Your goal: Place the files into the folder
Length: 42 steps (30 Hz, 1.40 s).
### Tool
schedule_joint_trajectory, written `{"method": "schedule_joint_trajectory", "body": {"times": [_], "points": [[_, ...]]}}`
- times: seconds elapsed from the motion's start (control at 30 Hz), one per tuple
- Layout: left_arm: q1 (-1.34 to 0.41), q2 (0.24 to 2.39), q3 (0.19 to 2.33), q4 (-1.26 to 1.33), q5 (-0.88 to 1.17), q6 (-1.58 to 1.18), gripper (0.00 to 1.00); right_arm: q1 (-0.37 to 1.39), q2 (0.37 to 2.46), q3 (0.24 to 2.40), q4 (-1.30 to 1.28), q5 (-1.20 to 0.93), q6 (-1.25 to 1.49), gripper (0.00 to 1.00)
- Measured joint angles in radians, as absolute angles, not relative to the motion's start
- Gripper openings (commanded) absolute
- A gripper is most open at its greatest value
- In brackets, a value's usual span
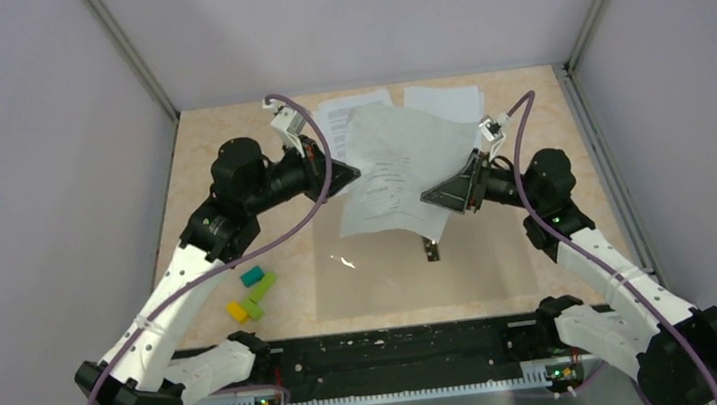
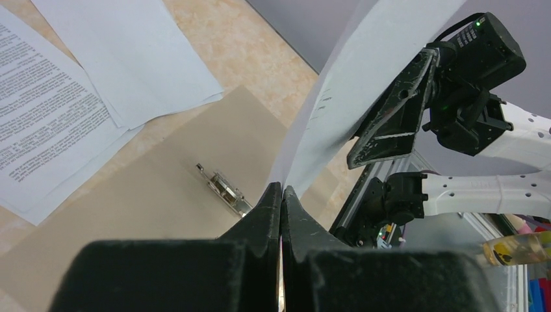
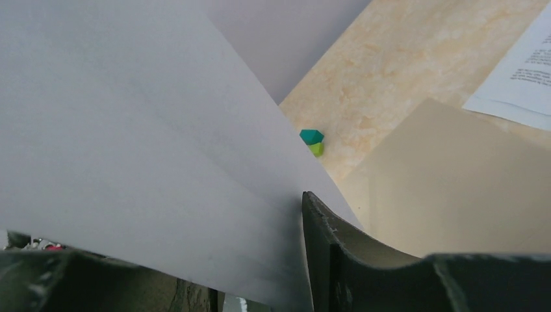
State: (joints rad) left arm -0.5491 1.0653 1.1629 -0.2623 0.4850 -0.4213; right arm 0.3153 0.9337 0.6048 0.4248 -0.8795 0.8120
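Above folder [image 1: 393, 279], your left gripper [image 1: 347, 176] reaches inward, fingers [image 2: 266, 214] pinched on raised sheet [image 1: 401, 163], right gripper [image 1: 434, 196] faces it, fingers [image 3: 325, 240] apart astride sheet's opposite edge.

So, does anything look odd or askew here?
Yes. One sheet hangs bowed in the air above the folder, pinched by the left gripper. The other sheets lie crooked and overlapping at the far edge.
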Motion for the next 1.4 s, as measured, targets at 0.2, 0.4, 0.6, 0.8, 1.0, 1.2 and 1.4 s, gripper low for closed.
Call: {"method": "schedule_joint_trajectory", "body": {"times": [0.2, 0.4, 0.6, 0.8, 1.0, 1.2, 1.4], "points": [[-0.547, 1.076, 1.151, -0.258, 0.487, -0.440, 0.00, 0.316, 0.941, 0.615, 0.337, -0.830, 0.762, 0.12], [-0.544, 1.122, 1.114, -0.236, 0.457, -0.466, 0.00, 0.316, 0.978, 0.697, 0.189, -0.746, 0.682, 0.00], [-0.544, 1.178, 1.018, -0.203, 0.303, -0.465, 0.00, 0.316, 1.025, 0.756, 0.028, -0.636, 0.578, 0.00], [-0.572, 1.244, 0.934, -0.122, 0.173, -0.464, 0.00, 0.333, 1.052, 0.756, -0.061, -0.585, 0.522, 0.00], [-0.582, 1.296, 0.900, 0.008, 0.083, -0.468, 0.00, 0.343, 1.084, 0.744, -0.045, -0.522, 0.488, 0.00], [-0.581, 1.383, 0.881, 0.089, 0.034, -0.483, 0.00, 0.398, 1.130, 0.684, 0.035, -0.400, 0.470, 0.00], [-0.582, 1.436, 0.835, 0.160, 0.028, -0.514, 0.00, 0.417, 1.150, 0.644, 0.106, -0.329, 0.459, 0.00]]}}
